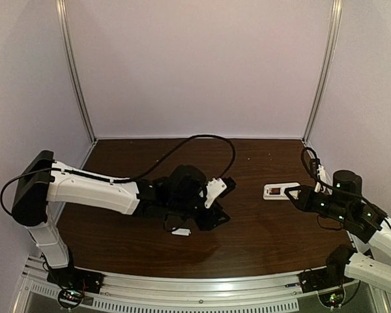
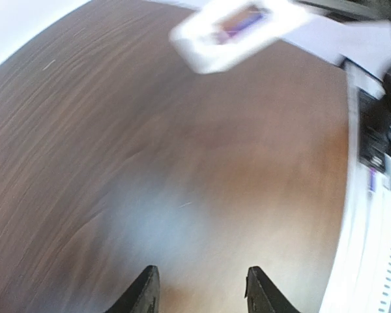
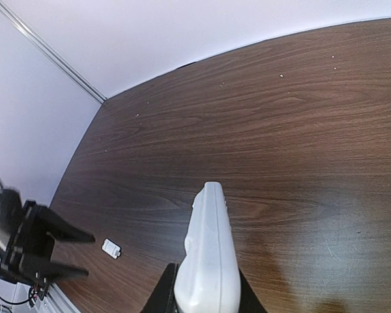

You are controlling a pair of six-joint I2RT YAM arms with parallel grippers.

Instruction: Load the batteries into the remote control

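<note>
- The brown table (image 1: pixel 260 248) has white walls on the left, back and right, and a metal rail (image 1: pixel 202 287) along the near edge.
- The remote control (image 1: pixel 280 191) is on the right side of the table, near the right wall and well away from the back wall.
- A stretch of brown wood lies between the remote control and the left gripper (image 1: pixel 225 202), which is near the middle of the table.
- The remote control's long side runs left to right across the table. One end is in the right gripper (image 1: pixel 292 192), and the other end points at the left arm.
- The right gripper is pinched shut on the remote control's end. In the right wrist view its fingers (image 3: pixel 164 293) sit on both sides of the white body.
- The left gripper's two fingers (image 2: pixel 146 293) stand apart, with only wood between them. It is holding nothing.
- The remote control's slot faces up. A purple and red battery (image 2: pixel 242 21) shows inside it.
- The left wrist view is blurry, so I cannot tell whether one or two are in the slot.
- A small white cover piece (image 1: pixel 180 231) lies on the wood just in front of the left gripper.
- The right wrist view cuts off the near end of the remote control, and its buttons do not show in any view.
</note>
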